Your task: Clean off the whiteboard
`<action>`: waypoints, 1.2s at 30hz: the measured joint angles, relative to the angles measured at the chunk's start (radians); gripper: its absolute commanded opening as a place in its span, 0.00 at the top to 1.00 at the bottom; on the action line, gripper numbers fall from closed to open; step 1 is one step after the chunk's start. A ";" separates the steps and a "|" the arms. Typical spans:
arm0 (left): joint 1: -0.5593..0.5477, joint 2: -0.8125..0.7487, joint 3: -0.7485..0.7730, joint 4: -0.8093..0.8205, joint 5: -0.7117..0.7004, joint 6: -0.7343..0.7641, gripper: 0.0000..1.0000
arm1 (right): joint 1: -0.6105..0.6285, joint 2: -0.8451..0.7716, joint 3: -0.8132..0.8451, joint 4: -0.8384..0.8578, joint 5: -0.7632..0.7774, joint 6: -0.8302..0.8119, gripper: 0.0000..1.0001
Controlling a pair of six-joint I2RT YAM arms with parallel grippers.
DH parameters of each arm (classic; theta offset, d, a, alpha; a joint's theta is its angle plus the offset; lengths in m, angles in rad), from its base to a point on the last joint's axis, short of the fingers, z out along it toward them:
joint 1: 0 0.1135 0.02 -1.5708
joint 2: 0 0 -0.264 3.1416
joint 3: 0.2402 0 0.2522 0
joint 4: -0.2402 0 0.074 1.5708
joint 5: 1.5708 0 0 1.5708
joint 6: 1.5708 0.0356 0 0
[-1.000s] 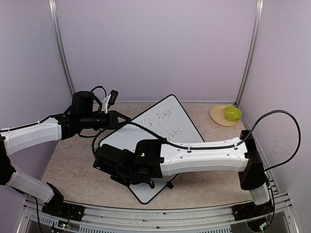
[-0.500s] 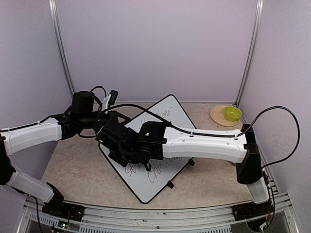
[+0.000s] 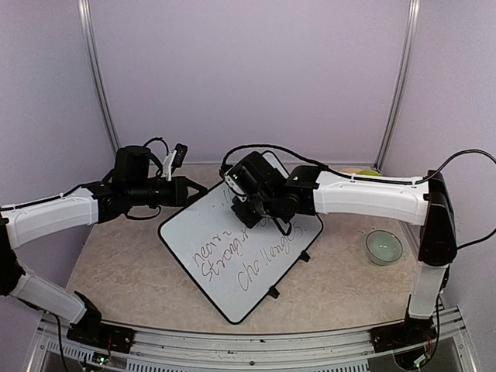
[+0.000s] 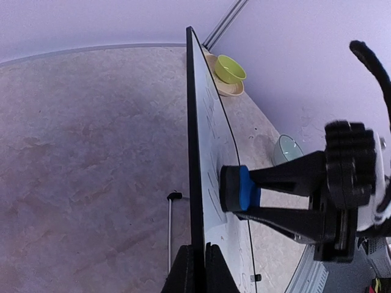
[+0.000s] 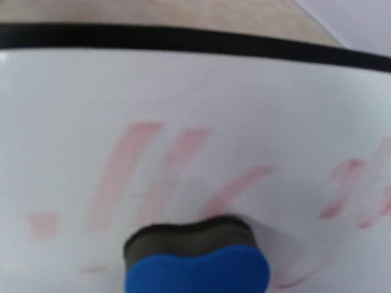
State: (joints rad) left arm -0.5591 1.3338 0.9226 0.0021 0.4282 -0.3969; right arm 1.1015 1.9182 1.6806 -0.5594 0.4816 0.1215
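Observation:
The whiteboard (image 3: 186, 229) stands tilted on the table, with purple and red handwriting across its lower half. My left gripper (image 3: 191, 192) is shut on its upper left edge; in the left wrist view the two fingers (image 4: 183, 268) clamp the black frame (image 4: 192, 122) seen edge-on. My right gripper (image 3: 249, 208) is shut on a blue eraser (image 4: 244, 188) whose dark felt presses against the board's upper part. In the right wrist view the eraser (image 5: 195, 262) sits on faint smeared red strokes (image 5: 146, 165), just below the frame (image 5: 183, 38).
A yellow-green bowl (image 4: 230, 68) sits on a tan plate at the back right corner. A pale green bowl (image 3: 384, 246) stands on the table right of the board. The thin wire stand (image 4: 170, 226) props the board from behind. Purple walls close in on three sides.
My right arm has swept the eraser from the board's left side up to its far upper part, uncovering the lower handwriting. The left arm and the board have stayed still.

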 measured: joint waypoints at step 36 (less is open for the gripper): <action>0.002 0.001 0.000 -0.010 -0.028 0.002 1.00 | -0.052 0.034 0.042 0.089 -0.072 0.056 0.76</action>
State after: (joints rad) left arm -0.5568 1.3346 0.9226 -0.0074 0.4000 -0.3950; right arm 1.0496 1.9518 1.7222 -0.4706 0.4095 0.1780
